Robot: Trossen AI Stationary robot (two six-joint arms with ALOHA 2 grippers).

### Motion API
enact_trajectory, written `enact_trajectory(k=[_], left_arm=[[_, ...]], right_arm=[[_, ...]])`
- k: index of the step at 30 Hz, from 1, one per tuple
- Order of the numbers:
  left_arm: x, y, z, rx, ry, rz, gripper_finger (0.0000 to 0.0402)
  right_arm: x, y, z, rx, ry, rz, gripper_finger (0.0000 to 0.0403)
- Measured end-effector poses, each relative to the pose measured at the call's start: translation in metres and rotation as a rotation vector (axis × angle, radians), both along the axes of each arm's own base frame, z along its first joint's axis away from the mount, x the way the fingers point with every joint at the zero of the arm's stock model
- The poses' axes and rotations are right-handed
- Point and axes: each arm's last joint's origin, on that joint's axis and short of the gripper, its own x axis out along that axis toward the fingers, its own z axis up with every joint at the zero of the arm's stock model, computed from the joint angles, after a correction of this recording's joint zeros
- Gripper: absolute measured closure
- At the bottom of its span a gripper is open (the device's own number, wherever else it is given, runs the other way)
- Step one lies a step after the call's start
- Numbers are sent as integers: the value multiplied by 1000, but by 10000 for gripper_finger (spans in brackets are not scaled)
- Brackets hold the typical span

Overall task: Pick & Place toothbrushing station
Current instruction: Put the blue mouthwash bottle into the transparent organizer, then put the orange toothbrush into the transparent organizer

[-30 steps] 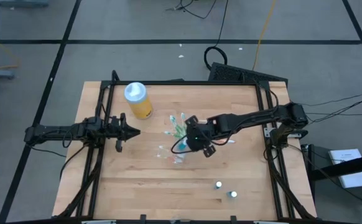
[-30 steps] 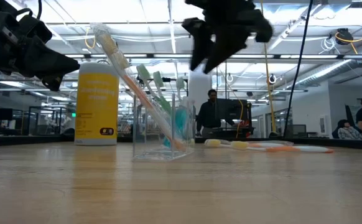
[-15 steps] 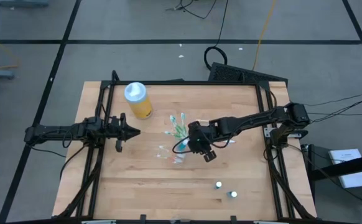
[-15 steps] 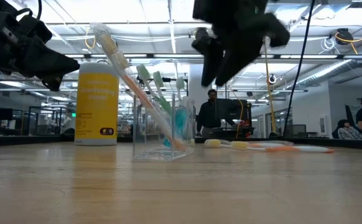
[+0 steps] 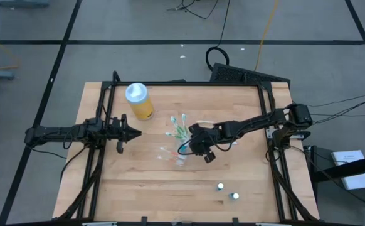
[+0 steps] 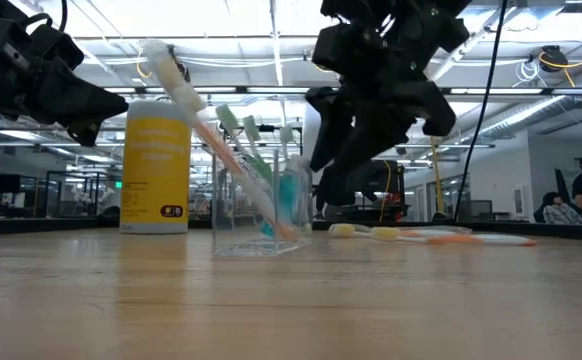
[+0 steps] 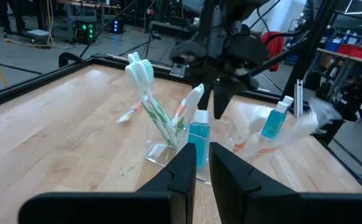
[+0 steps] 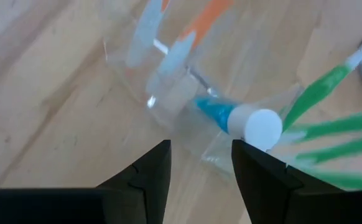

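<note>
I hold my right gripper just above the clear plastic cup mid-table, fingers apart and empty — seemingly lined up on the white-capped teal tube standing among the toothbrushes — while my left gripper waits, closed, near the yellow bottle.

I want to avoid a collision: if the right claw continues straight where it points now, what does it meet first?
Probably the clear cup with the teal tube, directly beyond the open right claw; depth is uncertain.

No legible text or labels
</note>
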Motion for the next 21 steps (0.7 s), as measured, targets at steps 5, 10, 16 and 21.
enact_trajectory(k=[5, 10, 16, 21], left_arm=[[0, 0, 0, 0, -1, 0, 353], [0, 0, 0, 0, -1, 0, 353], [0, 0, 0, 0, -1, 0, 353], [0, 0, 0, 0, 0, 0, 353]], right_arm=[[3, 1, 2, -10, -41, 22, 243], [4, 1, 4, -15, -57, 29, 243], [6, 1, 5, -25, -79, 42, 243], [6, 1, 5, -34, -84, 49, 243]])
